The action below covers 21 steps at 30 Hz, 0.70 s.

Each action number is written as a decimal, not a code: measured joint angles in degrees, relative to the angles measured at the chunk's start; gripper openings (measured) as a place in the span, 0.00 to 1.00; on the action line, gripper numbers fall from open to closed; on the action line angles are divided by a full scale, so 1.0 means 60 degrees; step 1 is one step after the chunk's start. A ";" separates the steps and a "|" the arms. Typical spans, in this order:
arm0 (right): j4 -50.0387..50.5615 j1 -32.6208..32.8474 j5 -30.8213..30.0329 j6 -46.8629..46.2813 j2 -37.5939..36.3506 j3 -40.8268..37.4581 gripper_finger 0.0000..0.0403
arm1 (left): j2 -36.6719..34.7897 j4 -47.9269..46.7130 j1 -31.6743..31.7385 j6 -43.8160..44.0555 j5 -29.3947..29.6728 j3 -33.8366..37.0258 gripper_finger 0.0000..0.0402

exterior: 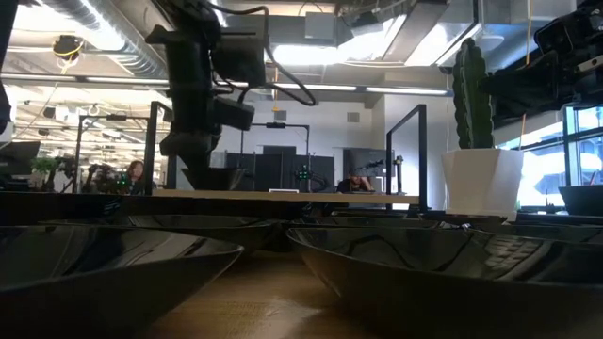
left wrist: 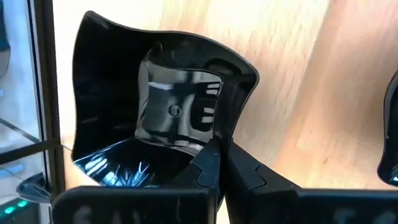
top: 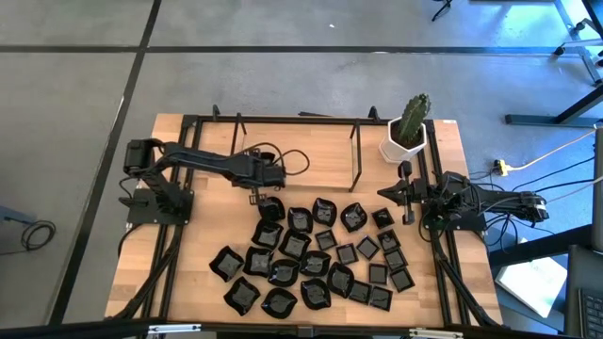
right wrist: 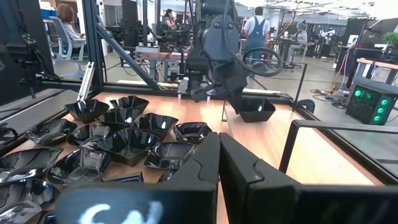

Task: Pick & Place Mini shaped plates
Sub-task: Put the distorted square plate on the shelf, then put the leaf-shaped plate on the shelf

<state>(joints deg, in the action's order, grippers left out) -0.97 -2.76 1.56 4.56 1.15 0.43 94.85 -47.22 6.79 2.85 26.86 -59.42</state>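
Wooden table (top: 188,273) on a grey floor, with a black frame (top: 297,121) along the far edge. Seen in the right wrist view beyond the table: an open workshop with desks and some people standing far off.

At the left, the left arm, reaching from its base toward the middle of the table. Left gripper (left wrist: 217,158) pressed together on one wavy-rimmed plate (left wrist: 168,112), pinching its rim. Held near the far edge of the pile, tilted toward the wrist camera, glossy inside facing it. From the right wrist view, this plate (right wrist: 255,111) hangs under the left gripper, clear of the wood and apart from the others.

In the middle and toward the near right, the rest of the mini shaped plates (top: 311,254), lying close together on the table: bigger wavy ones more to the left, small square ones more to the right, many touching, some overlapping. Cannot tell the exact number.

At the far right corner, a white pot (top: 405,146) with a green cactus (top: 413,118), upright.

Just near of the pot, the right gripper (top: 407,193), well above the table by the right edge, pointing left toward the pile. Fingers (right wrist: 239,171) closed against each other, nothing between them.
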 joint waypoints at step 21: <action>0.0000 0.0000 0.0000 0.0037 0.0000 -0.0003 0.02 | -0.0214 -0.0688 -0.0420 -0.0072 -0.0236 -0.1209 0.39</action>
<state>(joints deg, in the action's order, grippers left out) -0.97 -2.76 1.56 4.78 1.15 0.41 93.57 -51.35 4.27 2.42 25.45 -66.67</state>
